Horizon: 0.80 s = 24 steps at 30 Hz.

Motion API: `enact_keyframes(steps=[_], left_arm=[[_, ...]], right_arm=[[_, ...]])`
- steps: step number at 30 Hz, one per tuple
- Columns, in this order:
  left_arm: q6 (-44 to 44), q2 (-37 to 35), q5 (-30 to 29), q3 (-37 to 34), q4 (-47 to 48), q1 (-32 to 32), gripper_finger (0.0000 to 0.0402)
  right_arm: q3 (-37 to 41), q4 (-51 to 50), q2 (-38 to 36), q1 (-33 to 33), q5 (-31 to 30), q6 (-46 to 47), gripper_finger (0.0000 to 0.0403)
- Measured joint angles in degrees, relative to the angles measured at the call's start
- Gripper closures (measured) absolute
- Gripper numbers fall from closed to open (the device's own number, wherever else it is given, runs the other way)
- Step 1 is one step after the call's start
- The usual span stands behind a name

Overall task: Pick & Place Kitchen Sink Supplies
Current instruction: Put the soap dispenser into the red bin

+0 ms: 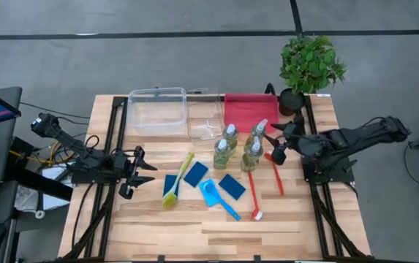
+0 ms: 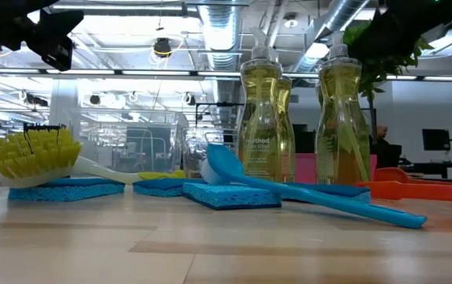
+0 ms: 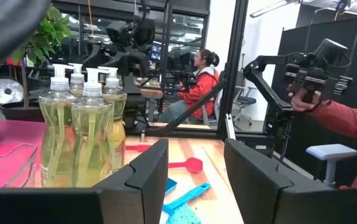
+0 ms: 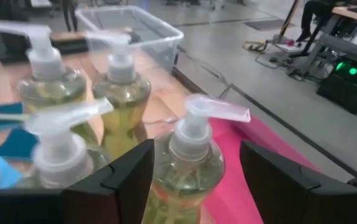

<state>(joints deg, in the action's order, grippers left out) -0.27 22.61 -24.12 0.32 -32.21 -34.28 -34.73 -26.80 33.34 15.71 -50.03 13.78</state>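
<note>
Yellow-green soap in four clear pump bottles, clustered upright mid-table just in front of the red tray. Right gripper level with that cluster, dark fingers spread apart on either side of the nearest pump bottle without clamping it. Left gripper parked at the table's left side, fingers apart with nothing between them, facing the bottles across the boards. Blue sponges lying flat in the middle: one beside the green brush, another nearer the red brush, a third under the green brush's head. Green brush with yellow bristles resting diagonally across the left sponges. Blue brush angled between the sponges, head propped on a sponge in the low view. Red brush lying straight, just right of the blue one; a second red brush near the right gripper. Clear bin at the back left, smaller clear bin touching its right side. Potted plant at the back right corner. Person in a red top seated far beyond the table.
</note>
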Motion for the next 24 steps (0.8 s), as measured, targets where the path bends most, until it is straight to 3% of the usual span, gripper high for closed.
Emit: enact_keyframes(steps=[13, 24], left_arm=[[0.00, 0.00, -0.02, 0.00, -0.02, 0.00, 0.0243], [-0.02, 0.01, -0.02, 0.00, -0.05, 0.00, 0.0243]], right_arm=[[4.05, 9.45, 0.02, -12.53, 10.82, -7.55, 0.0173], [4.05, 16.00, 3.91, -18.89, 20.74, -9.84, 0.0173]])
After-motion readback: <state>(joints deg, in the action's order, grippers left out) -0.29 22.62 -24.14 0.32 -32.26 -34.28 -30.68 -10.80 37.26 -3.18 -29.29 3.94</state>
